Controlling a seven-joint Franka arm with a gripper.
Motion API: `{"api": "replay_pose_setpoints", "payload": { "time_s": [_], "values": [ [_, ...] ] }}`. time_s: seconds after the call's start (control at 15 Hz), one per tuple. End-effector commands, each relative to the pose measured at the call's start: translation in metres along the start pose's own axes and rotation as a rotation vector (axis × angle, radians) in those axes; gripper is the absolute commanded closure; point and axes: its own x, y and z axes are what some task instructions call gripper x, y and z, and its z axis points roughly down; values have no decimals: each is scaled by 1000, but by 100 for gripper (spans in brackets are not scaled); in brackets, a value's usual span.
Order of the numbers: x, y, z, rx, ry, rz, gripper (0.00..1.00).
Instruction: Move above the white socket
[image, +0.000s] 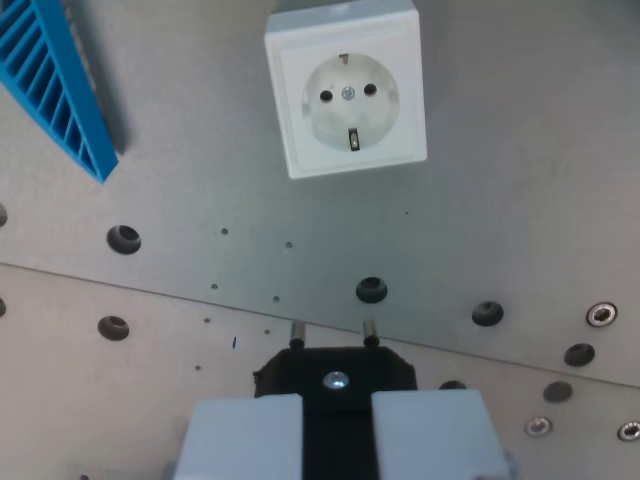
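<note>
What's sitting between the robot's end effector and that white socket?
In the wrist view, only bare metal plate with small holes separates the end effector and white socket.

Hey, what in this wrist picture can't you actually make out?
- Blue ribbed part: cut off by the top and left edges of the wrist view.
- Gripper: cut off by the bottom edge.
- Black plug: partly hidden behind the gripper.
- White socket: top edge clipped.

a lab or workshop is shown: a flat grey metal plate (500, 200) with round bolt holes (124, 238), where a square white plastic socket (345, 92) is mounted.
</note>
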Motion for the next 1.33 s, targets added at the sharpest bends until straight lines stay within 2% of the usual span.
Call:
{"api": "replay_pose_setpoints", "payload": {
  "time_s": [0.07,0.93,1.33],
  "values": [
    [2,1,12,-18,50,-67,100],
    [16,6,63,-19,36,-116,100],
    [23,8,83,-14,18,-130,100]
  ]
}}
